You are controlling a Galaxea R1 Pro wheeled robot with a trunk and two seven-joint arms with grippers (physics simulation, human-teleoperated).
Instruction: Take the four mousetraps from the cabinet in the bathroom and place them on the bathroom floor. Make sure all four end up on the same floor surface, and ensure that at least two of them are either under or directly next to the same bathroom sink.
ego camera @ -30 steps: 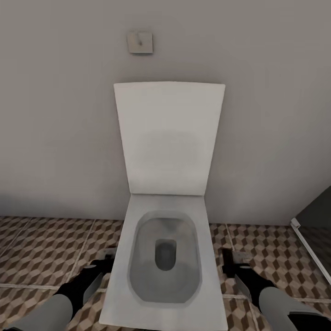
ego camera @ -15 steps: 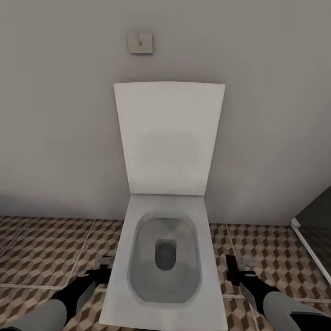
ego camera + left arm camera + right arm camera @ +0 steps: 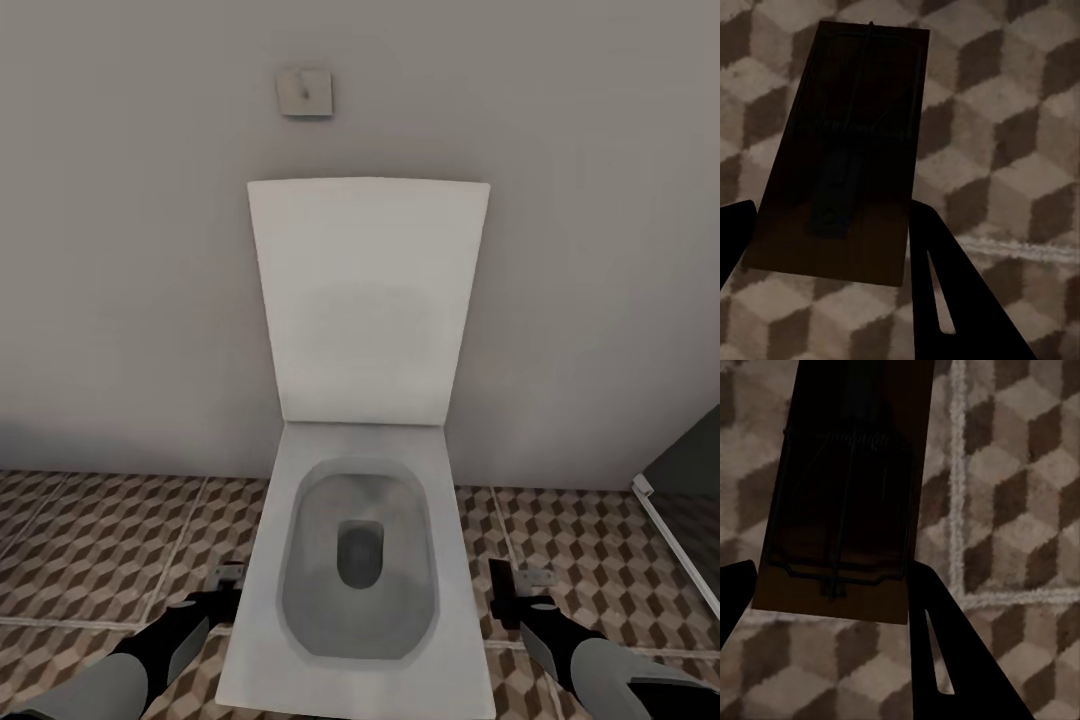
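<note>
Two mousetraps [image 3: 844, 150] [image 3: 847, 487] over cube-patterned bathroom floor [image 3: 90, 540]

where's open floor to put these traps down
Bare tiled floor lies left of the toilet, up to the wall, and a narrower patch lies right of it, before the dark panel. The middle is crowded by the toilet.

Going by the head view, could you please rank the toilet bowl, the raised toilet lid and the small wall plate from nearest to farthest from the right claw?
1. The toilet bowl, just beside the right claw, toward the robot's left.
2. The raised toilet lid, upright against the wall behind the bowl.
3. The small wall plate, high on the wall above the lid.
</note>
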